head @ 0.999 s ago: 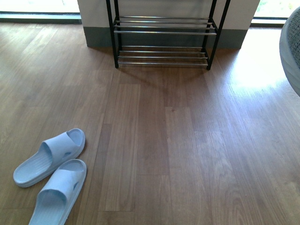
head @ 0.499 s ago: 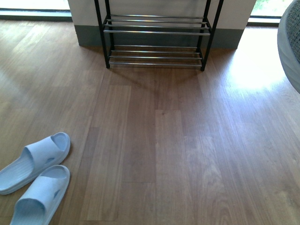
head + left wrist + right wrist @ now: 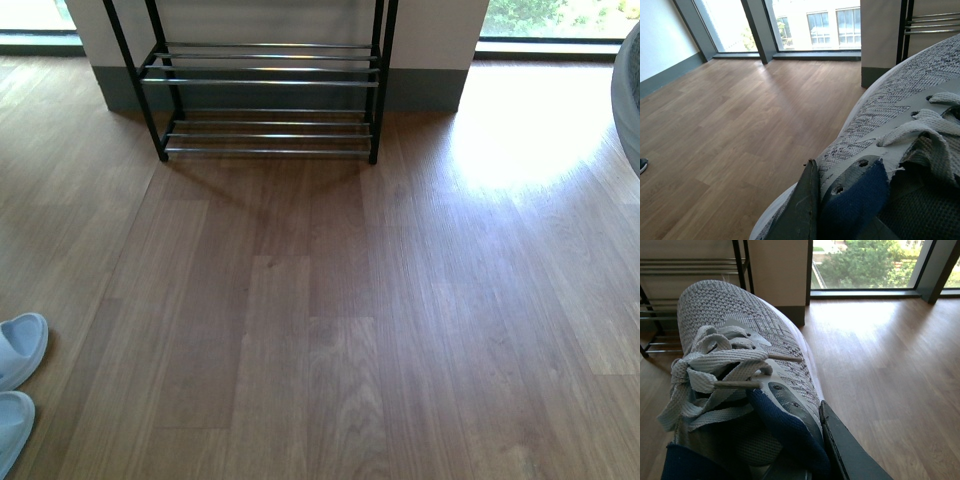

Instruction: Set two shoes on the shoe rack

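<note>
The shoe rack (image 3: 265,80) stands against the wall at the far side of the floor; only its two lower tiers of chrome bars show in the front view. Neither arm is clearly in that view. In the left wrist view my left gripper (image 3: 840,200) is shut on a grey knit sneaker (image 3: 900,100) at its navy collar, with one dark finger (image 3: 800,210) outside the shoe. The rack's bars (image 3: 932,22) show beyond it. In the right wrist view my right gripper (image 3: 790,440) is shut on the other grey sneaker (image 3: 725,315), toe towards the rack (image 3: 690,265).
Two light blue slippers (image 3: 15,345) lie on the wooden floor at the front view's left edge. A grey rounded shape (image 3: 630,100) cuts in at the right edge. A wall column and floor-length windows stand behind the rack.
The front view has swung to the right: the rack has shifted left in the picture and the slippers have slid almost out at the left edge.
</note>
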You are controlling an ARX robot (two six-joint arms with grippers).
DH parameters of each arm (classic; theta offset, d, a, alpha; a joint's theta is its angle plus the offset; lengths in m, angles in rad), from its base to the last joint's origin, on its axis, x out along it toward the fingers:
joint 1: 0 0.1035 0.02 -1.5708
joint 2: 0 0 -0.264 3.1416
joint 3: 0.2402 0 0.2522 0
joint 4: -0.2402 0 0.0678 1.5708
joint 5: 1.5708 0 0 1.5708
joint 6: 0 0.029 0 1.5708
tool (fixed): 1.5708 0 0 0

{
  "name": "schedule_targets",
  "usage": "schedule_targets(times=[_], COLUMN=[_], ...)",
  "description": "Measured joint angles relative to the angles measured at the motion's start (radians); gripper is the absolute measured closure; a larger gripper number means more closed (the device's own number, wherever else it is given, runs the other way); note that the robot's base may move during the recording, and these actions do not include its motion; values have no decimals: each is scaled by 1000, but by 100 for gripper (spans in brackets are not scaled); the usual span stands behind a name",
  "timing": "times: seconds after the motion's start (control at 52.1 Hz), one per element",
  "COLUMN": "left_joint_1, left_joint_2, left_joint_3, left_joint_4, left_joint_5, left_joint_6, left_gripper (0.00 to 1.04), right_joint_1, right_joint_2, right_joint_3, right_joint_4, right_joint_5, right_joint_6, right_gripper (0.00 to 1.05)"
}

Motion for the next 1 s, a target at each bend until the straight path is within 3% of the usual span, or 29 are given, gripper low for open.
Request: schedule_targets(times=[0.999], left_joint_1=[0], left_joint_2=[0], left_joint_3=[0], left_joint_4=[0], left_joint_5=[-1], left_joint_6=[0], left_gripper=[103], right_joint_1=[2], right_joint_2=[1], right_joint_3=[0], right_joint_4=[0], right_joint_5=[-10], right_joint_6=[1], right_gripper=[103])
